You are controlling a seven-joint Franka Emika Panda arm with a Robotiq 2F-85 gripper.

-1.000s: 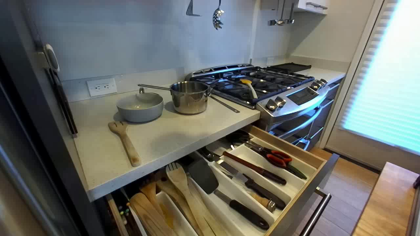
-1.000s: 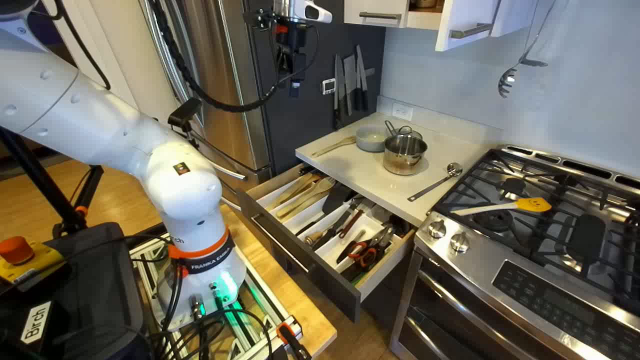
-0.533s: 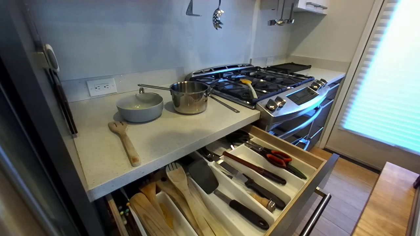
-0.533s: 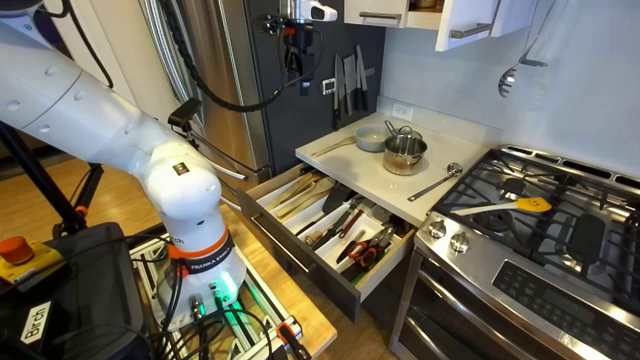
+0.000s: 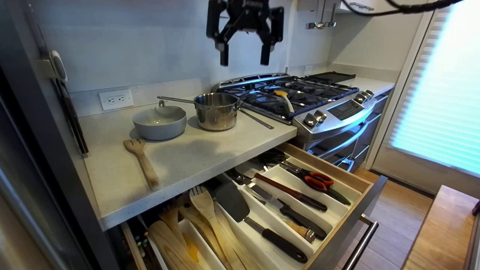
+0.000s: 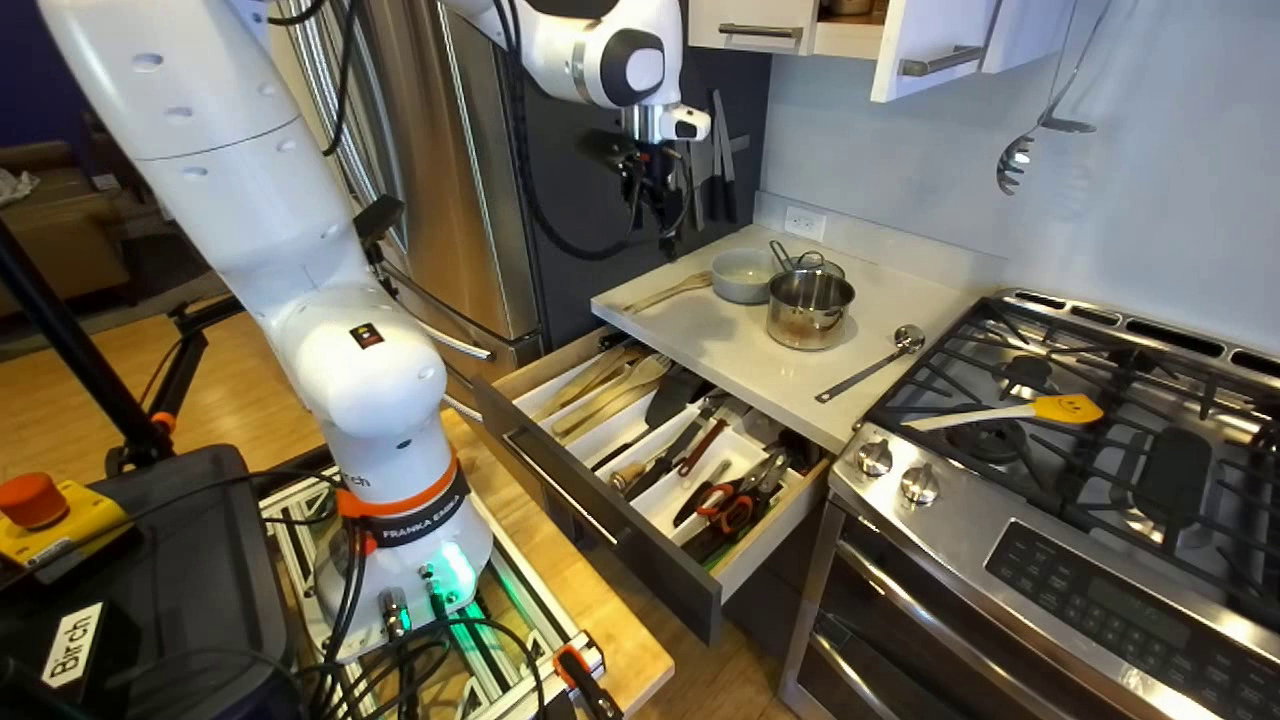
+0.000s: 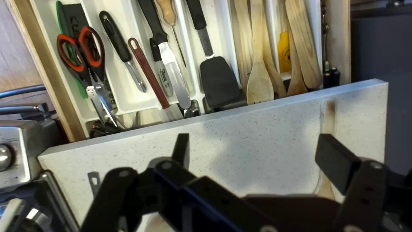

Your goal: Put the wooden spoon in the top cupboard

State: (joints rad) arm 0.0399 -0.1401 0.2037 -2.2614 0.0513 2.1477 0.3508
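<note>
The wooden spoon, with a slotted head, lies flat on the counter beside the grey pan. It shows in both exterior views [image 5: 144,161] [image 6: 668,292] and in the wrist view [image 7: 329,119], where one finger partly covers it. My gripper [image 5: 244,62] is open and empty, in the air above the counter; it also shows in an exterior view [image 6: 668,245] and in the wrist view [image 7: 254,146]. In the wrist view the spoon lies under the right-hand finger [image 7: 336,161], not between the fingers. The top cupboard has an open white door [image 6: 925,30]; little of its inside shows.
The grey pan [image 5: 160,125] and a steel pot [image 5: 216,116] stand behind the spoon. An open drawer [image 6: 640,560] full of utensils juts out below the counter edge. A steel ladle [image 6: 870,372] lies near the stove [image 6: 1000,600]. Knives hang on the dark side panel [image 6: 600,170].
The arm has swung forward and down over the counter. The gripper, out of frame before in an exterior view, now shows at its top. The spoon has not moved.
</note>
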